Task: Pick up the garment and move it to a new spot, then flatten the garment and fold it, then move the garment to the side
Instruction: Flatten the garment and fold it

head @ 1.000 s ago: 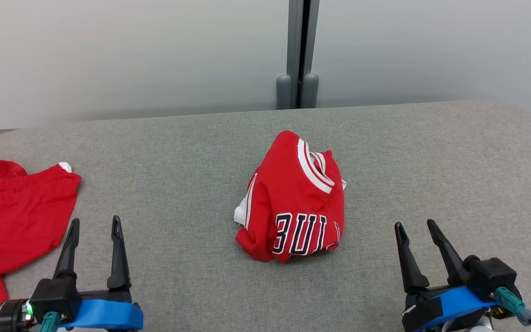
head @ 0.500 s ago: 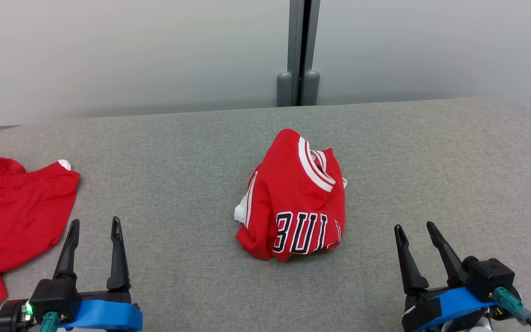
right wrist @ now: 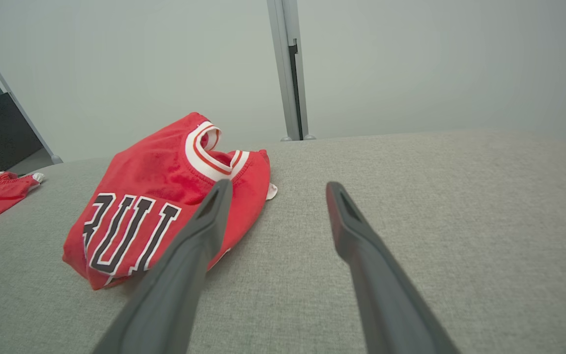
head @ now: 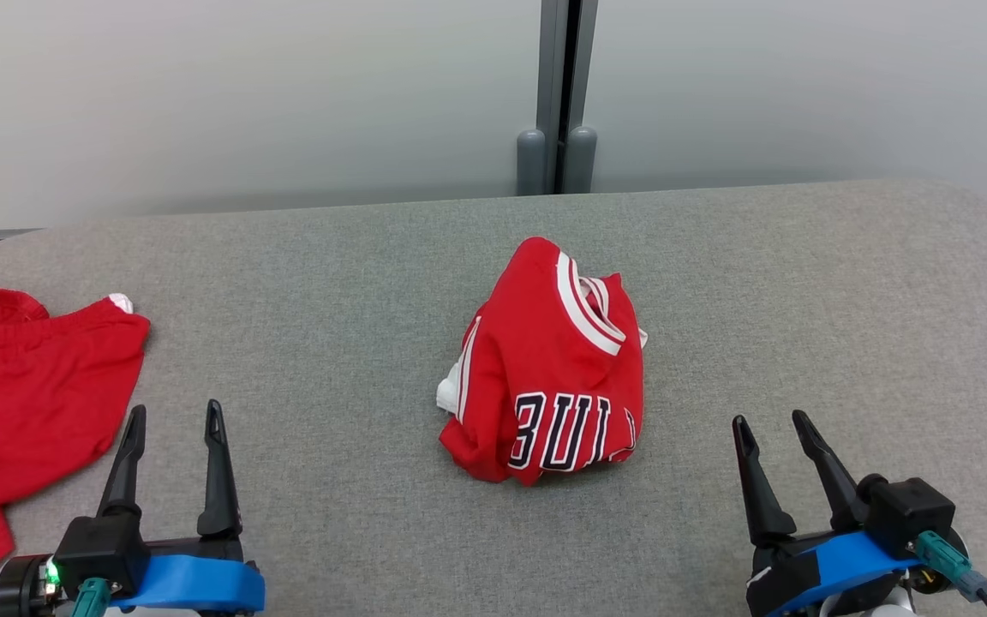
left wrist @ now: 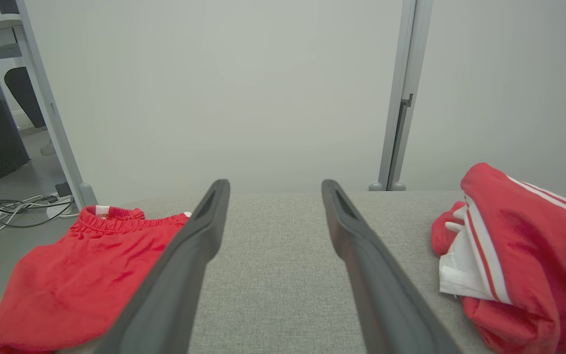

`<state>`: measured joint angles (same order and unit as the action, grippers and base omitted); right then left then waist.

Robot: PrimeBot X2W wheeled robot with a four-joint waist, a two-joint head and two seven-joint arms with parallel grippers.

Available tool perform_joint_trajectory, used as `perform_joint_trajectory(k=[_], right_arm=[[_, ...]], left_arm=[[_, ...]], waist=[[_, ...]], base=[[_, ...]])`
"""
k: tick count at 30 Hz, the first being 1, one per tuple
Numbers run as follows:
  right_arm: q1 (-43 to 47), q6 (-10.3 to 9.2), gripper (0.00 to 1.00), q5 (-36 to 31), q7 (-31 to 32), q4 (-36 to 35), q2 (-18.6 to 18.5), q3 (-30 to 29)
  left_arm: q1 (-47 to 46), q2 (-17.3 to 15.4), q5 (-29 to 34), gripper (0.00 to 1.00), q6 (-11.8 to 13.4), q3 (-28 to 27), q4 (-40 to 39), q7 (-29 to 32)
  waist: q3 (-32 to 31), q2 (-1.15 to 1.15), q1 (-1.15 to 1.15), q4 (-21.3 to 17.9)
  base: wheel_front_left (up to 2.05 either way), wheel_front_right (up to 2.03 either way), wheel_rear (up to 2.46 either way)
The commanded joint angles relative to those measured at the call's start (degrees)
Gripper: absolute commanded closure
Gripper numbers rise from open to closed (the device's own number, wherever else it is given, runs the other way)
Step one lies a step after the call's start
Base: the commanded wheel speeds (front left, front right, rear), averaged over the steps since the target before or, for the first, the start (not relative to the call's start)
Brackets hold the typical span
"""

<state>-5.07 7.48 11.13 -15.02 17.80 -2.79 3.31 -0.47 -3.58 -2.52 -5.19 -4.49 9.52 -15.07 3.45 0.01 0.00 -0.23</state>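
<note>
Closest to me in the head view, my left gripper [head: 176, 408] sits at the lower left with its two dark fingers spread apart and nothing between them, hovering over the grey padded table [head: 331, 283]. My right gripper [head: 770, 417] sits at the lower right, also spread and empty, its fingers leaning a little to the left. Just beside the left gripper, on its outer side, a pair of red shorts [head: 22, 403] lies flat and runs off the table's left edge; from the left wrist view I can see the gathered waistband at the far end. Between the two grippers and a little farther out, near the middle of the table, is the garment [head: 549, 368], a red jersey bunched into a compact heap and well apart from both sets of fingers. Its long axis runs from near to far, tilted slightly to the left at the far end. The near end carries dark letters outlined in white, reading upright from my side, with the last letters wrapping out of sight around the right flank. The far end carries the collar, a white band with a red stripe, and the right wrist view shows the neck opening facing up and away. A scrap of white fabric pokes out on the heap's left side. Beyond the table's far edge stands a pale wall [head: 245, 94] split by a grey post [head: 556, 94].
</note>
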Motion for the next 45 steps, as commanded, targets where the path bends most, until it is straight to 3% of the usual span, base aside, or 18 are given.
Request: perform_joint_trajectory(k=[1, 19, 28, 35, 45], right_arm=[[-0.4, 0.03, 0.00, -0.3, -0.2, 0.1, -0.2, 0.0], [-1.9, 0.03, 0.00, -1.0, -0.2, 0.6, -0.2, 0.3], [-12.3, 0.03, 0.00, -4.2, -0.2, 3.6, -0.2, 1.4], [-24.4, 0.02, 0.00, -7.1, -0.2, 11.1, -1.9, 1.0], [-35.1, 0.03, 0.00, -8.8, -0.2, 30.7, -5.6, 1.5]], left_arm=[[-0.8, 0.0, 0.2, 0.00, -0.3, -0.1, 0.0, -0.2], [-1.3, 0.4, 0.6, 0.00, -0.5, -0.2, 0.0, -0.2], [-3.1, 0.5, 0.3, 0.00, -0.8, 0.8, -0.4, -0.2], [-6.1, 0.6, -0.2, 0.00, -0.9, 2.4, -0.7, -0.2], [-9.3, 0.7, -1.7, 0.00, -0.5, 4.6, -0.1, -0.2]], waist=[[0.0, -0.01, 0.00, 0.0], [0.1, -0.01, 0.00, 0.1], [3.2, -0.01, 0.00, 1.5], [7.9, -0.01, 0.00, 4.2], [11.8, -0.01, 0.00, 8.8]], base=[[0.00, 0.00, 0.00], [0.00, 0.00, 0.00], [0.00, 0.00, 0.00], [0.00, 0.00, 0.00], [0.00, 0.00, 0.00]])
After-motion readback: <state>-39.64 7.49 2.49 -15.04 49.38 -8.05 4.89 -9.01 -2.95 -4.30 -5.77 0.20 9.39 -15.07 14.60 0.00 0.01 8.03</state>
